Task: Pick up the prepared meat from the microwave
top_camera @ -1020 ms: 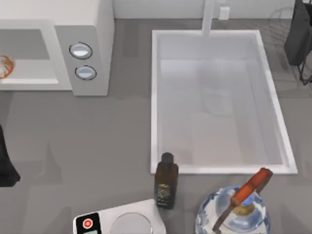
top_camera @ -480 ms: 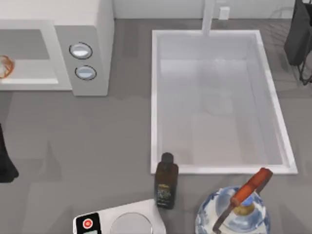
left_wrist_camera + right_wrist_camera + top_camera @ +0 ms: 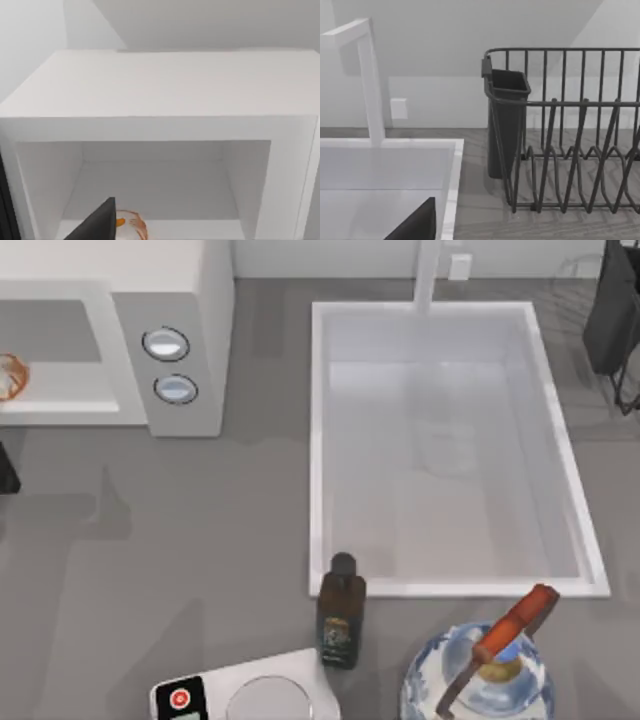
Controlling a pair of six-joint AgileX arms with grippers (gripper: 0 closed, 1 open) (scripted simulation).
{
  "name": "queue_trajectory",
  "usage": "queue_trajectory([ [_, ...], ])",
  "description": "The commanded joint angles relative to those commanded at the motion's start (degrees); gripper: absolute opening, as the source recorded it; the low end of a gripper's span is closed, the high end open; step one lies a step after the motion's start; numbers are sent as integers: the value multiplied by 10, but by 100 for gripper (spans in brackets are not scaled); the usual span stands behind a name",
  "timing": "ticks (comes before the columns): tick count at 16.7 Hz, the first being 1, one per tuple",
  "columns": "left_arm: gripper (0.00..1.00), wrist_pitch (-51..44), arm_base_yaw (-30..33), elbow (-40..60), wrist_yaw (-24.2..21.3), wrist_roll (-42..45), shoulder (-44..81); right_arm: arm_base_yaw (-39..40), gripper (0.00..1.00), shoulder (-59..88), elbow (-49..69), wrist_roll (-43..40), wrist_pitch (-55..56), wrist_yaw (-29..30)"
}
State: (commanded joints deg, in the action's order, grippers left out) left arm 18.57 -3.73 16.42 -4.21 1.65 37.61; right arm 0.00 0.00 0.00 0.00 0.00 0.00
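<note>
Where the prepared meat (image 3: 10, 375) lay: on the floor of the microwave's open cavity, at the table's ten o'clock, right at the top view's left edge; in the left wrist view it (image 3: 132, 224) sat low at the cavity's front, a glossy orange-brown lump.
Microwave (image 3: 180, 300): a white box at ten to eleven o'clock, its cavity open toward the table, its two round knobs (image 3: 166, 343) stacked on the panel at the cavity's three o'clock side.
Left arm (image 3: 5, 468): a dark shape at nine o'clock, just in front of the microwave and apart from it.
Left gripper (image 3: 97, 225): faced the open cavity, its dark tip just beside the meat in the wrist view; touching or not could not be told, nor whether the tool was spread or pressed together.
Right arm (image 3: 612, 310): out of the top view.
Right gripper (image 3: 417, 222): one dark tip over the sink's rim, a dark wire dish rack (image 3: 570, 150) with a caddy (image 3: 505, 120) ahead of it; spread or pressed together could not be told.
Sink (image 3: 316, 440): a white basin from one to four o'clock, its faucet (image 3: 428, 275) at twelve.
Bottle (image 3: 341, 615): dark and upright at six o'clock, just beside the sink's near rim.
Kettle (image 3: 480, 680): blue-and-white patterned, at five o'clock, its red-orange handle (image 3: 515, 625) tilted.
Scale (image 3: 250, 690): at seven o'clock, near the bottle.
</note>
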Motion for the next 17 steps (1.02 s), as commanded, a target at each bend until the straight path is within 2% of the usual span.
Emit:
queue_trajectory([
  [11, 100, 313, -63, 277, -71, 28, 714, 0, 100, 0, 0, 0, 0, 0],
  [17, 100, 428, -86, 379, -97, 38, 980, 0, 100, 0, 0, 0, 0, 0],
])
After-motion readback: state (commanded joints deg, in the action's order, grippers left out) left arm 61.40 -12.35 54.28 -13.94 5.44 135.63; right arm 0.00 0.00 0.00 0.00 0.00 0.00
